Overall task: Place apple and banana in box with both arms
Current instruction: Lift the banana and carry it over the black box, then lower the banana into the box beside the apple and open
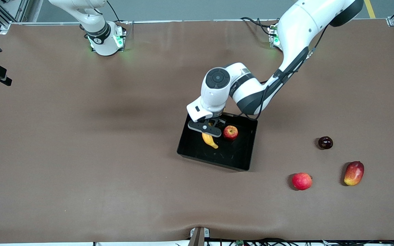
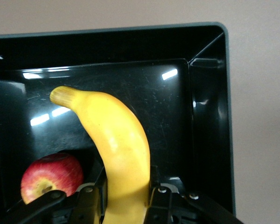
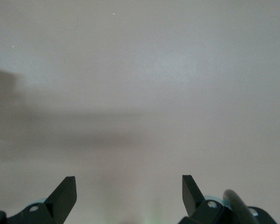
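The left gripper [image 1: 206,128] is hanging low over the box [image 1: 241,159], its jaws clamped on the banana [image 1: 209,140], which is slanting down inside the box with its free end looking close to the black floor. Whether that end is touching the floor I cannot tell. The apple [image 1: 230,132] is already lying in the box, just beside the banana on the side toward the left arm's end of the worktop [image 1: 80,153].

So 1 of the 2 fruits is looking done, and the other is inside the walls but not yet let go. What is left, as I judge it, is for the jaws to part and the arm to lift clear.

The right gripper [image 3: 129,191] is waiting with its jaws standing wide apart and nothing between them, over bare worktop well away from the box.

3 other fruits are lying on the worktop well apart from the box, toward the left arm's end: a pink-red fruit [image 1: 301,181], a mango [image 1: 354,173] and a dark round fruit [image 1: 325,142].
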`<state>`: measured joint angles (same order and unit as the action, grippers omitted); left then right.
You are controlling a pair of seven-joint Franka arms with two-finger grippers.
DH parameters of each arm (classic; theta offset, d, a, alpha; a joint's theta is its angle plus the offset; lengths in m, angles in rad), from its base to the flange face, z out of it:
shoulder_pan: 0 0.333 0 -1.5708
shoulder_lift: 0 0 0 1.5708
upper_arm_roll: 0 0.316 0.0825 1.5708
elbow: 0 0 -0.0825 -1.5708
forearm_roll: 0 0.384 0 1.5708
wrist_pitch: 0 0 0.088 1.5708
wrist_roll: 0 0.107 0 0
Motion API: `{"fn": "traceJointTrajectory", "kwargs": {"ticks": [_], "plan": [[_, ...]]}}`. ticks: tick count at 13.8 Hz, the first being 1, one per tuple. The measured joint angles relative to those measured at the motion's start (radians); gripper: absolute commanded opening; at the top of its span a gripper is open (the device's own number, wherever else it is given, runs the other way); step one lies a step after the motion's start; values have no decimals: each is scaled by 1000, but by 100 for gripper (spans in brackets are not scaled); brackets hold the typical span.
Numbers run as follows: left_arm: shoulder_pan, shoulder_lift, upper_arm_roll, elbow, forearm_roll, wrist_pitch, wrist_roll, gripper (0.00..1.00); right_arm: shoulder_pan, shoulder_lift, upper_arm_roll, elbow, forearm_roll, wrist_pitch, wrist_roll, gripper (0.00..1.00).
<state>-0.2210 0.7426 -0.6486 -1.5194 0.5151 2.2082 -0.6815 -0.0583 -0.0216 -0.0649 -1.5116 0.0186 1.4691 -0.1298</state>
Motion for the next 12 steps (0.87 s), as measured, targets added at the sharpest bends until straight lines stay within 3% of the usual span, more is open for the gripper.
{"fn": "traceJointTrajectory", "kwargs": {"ticks": [5,12], "plan": [[-122,20,127,35,0,20,-7,0,-1,0,0,0,0,0,0,100],[-144,89,162,48,3,111,-7,0,-1,0,-1,0,0,-1,0,100]]}}
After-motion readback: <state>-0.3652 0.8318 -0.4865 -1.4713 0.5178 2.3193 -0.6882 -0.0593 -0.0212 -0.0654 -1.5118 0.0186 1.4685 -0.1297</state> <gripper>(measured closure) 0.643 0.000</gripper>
